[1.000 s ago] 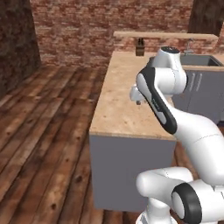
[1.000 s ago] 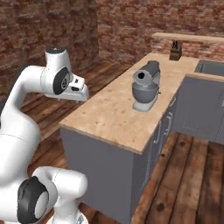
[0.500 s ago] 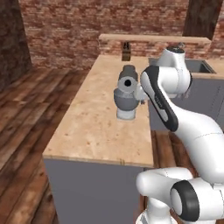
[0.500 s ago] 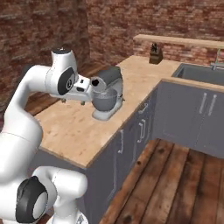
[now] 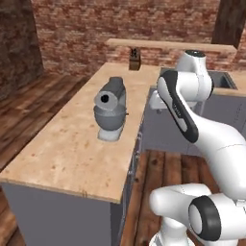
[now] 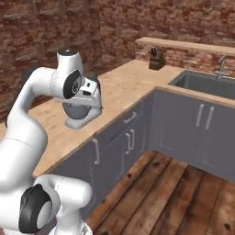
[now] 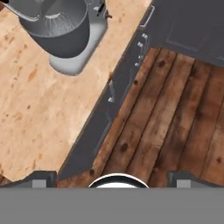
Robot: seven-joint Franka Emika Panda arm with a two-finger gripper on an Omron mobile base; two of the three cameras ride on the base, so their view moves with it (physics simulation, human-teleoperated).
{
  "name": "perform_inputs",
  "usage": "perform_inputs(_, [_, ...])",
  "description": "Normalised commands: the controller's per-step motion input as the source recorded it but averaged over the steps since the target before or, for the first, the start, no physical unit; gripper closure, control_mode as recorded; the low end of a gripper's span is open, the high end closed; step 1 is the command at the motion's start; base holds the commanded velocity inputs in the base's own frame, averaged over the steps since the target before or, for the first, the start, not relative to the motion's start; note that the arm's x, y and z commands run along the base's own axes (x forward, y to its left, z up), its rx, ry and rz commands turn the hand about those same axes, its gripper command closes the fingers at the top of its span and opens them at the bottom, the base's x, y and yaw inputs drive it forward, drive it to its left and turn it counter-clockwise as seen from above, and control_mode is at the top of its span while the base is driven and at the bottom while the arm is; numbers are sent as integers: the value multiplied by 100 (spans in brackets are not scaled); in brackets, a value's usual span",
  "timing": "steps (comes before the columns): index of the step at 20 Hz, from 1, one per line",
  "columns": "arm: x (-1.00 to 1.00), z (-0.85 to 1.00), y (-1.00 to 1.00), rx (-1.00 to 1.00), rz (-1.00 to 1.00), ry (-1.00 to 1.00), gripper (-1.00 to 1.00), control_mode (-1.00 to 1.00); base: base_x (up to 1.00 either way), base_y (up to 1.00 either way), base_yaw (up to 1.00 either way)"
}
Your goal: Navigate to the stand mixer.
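Observation:
The stand mixer [image 5: 111, 113] is grey, with a barrel-shaped head over a steel bowl on a flat light-grey base. It stands on the light wooden counter [image 5: 72, 149], near the counter's right edge. In the right base view the stand mixer [image 6: 79, 115] sits just behind my hand. My gripper [image 6: 93, 104] hangs over the counter's edge and points down. It is open, with nothing between its fingers. In the hand view the stand mixer [image 7: 65, 35] is at the top left, and my gripper [image 7: 113, 180] has its tips far apart.
A small dark knife block [image 5: 135, 59] stands at the far end of the counter under a wooden shelf [image 6: 183, 45]. A sink [image 6: 206, 83] with a faucet [image 6: 222, 66] lies to the right. Grey cabinets [image 6: 124, 142] front the counter, with plank floor [image 7: 175, 113] below.
The whole picture has shifted, so the base has driven. The mixer now sits nearer and further left in both base views. The arm keeps its pose.

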Motion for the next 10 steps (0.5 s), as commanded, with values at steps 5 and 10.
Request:
perform_inputs(5, [0,0,0,0,0,0,-100,100,44,-95,42])
perform_inputs(10, [0,0,0,0,0,0,-100,100,28,-76,58])
